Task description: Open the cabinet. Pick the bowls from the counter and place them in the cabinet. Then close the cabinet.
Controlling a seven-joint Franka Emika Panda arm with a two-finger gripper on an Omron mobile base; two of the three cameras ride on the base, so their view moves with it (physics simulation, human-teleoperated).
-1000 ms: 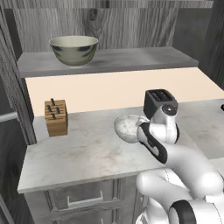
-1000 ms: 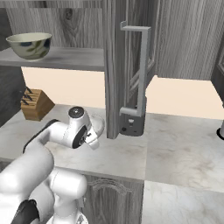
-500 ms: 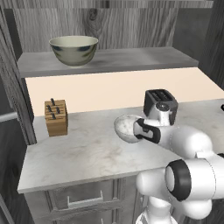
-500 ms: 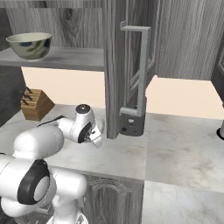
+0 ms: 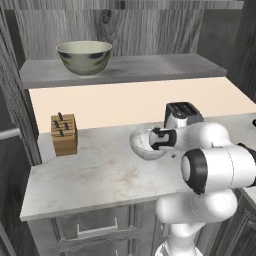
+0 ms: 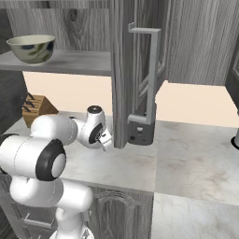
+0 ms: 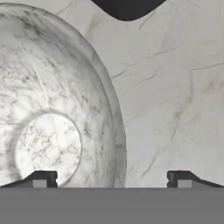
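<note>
The gripper point(image 7: 111, 179) is seen spread wide in the hand view, with one dark fingertip point(image 7: 41, 178) over the inside of the marbled bowl point(image 7: 52, 109) and the other over bare counter point(image 7: 175, 87), so that the bowl's rim lies between the two; nothing is clasped. Whether the tips touch the bowl cannot be told. The hand is pointed down at the counter top (the camera looks almost straight into the bowl).

In the left base view the hand point(image 5: 162, 139) is held level with the marbled bowl point(image 5: 142, 144), at its right side, and the bowl appears tipped, its opening turned toward the hand. The forearm is stretched leftward from a large white elbow joint, and the rest of the arm is folded low above the counter point(image 5: 100, 175), in front of a toaster point(image 5: 181, 115). In the right base view the wrist point(image 6: 95, 133) is found beside the edge of an open cabinet door point(image 6: 122, 70), whose bar handle point(image 6: 150, 74) stands upright.

The beige-olive bowl point(image 5: 84, 57) is set upright on the cabinet shelf point(image 5: 150, 67). A wooden knife block point(image 5: 64, 134) is placed on the counter, well to the left of the marbled bowl.
</note>
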